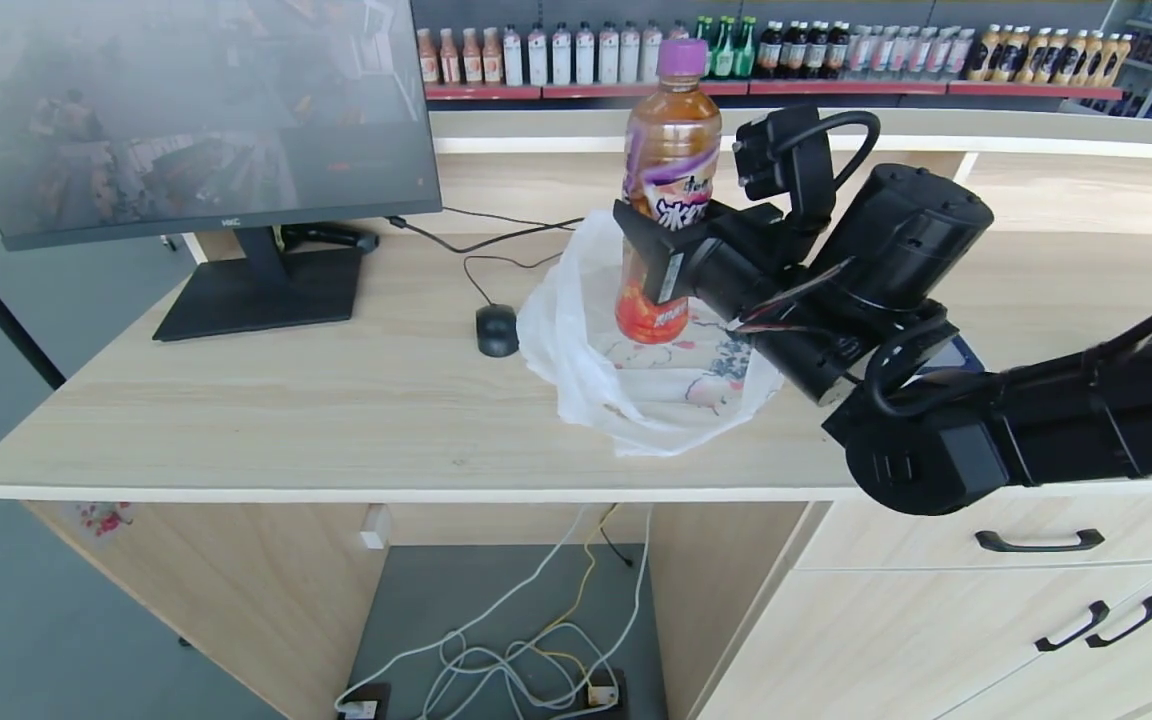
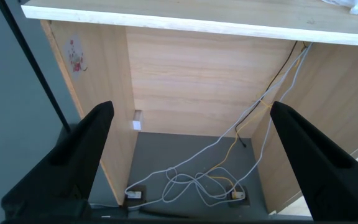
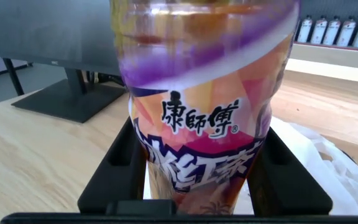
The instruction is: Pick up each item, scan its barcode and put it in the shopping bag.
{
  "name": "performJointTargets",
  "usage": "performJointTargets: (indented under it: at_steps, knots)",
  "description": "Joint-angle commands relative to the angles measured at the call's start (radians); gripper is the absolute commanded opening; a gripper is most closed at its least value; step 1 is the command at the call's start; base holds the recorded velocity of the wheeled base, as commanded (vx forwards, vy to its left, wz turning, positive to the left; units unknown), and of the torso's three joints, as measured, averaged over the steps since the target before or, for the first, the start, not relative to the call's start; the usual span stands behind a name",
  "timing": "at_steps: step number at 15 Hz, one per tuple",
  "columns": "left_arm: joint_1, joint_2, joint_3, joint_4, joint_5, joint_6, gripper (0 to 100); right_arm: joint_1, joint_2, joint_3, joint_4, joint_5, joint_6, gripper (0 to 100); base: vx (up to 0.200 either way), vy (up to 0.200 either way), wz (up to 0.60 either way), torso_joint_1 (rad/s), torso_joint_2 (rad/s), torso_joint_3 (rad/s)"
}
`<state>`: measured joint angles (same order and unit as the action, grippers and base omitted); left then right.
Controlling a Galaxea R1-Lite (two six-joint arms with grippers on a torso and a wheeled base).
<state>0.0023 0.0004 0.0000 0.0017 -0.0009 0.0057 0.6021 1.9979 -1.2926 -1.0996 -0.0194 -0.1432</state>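
The right gripper (image 1: 661,250) clamped an upright tea bottle (image 1: 671,150) around its middle, poised over the open mouth of the white shopping bag (image 1: 576,350) on the wooden counter (image 1: 336,400), apparently lined up to go straight down into it. The left gripper (image 2: 191,155) hung low before the counter's near edge, fingers spread and empty, seemingly kept clear. A monitor (image 1: 186,110) stood far left.

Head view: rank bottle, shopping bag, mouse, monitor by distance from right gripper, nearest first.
1. bottle, held in the right gripper.
2. shopping bag, just below it.
3. mouse, left of the bag.
4. monitor, far left.
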Motion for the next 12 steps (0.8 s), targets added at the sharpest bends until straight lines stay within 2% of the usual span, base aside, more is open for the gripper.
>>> performJointTargets:
  at_steps: [1, 4, 9, 12]
  knots:
    - [0.001, 0.0, 0.0, 0.0, -0.001, 0.0, 100, -0.002, 0.058, -0.048, 0.006, -0.001, -0.001, 0, 0.0, 0.0, 0.0, 0.0, 0.0, 0.0]
    - [0.001, 0.0, 0.0, 0.0, 0.001, 0.0, 100, -0.008, 0.088, -0.074, 0.02, -0.002, -0.001, 0, 0.0, 0.0, 0.0, 0.0, 0.0, 0.0]
    - [0.001, 0.0, 0.0, 0.0, 0.001, -0.001, 100, -0.025, 0.205, -0.223, 0.066, -0.002, -0.001, 0, 0.0, 0.0, 0.0, 0.0, 0.0, 0.0]
    - [0.001, 0.0, 0.0, 0.0, -0.001, -0.001, 100, -0.038, 0.245, -0.268, 0.07, -0.002, -0.001, 0, 0.0, 0.0, 0.0, 0.0, 0.0, 0.0]
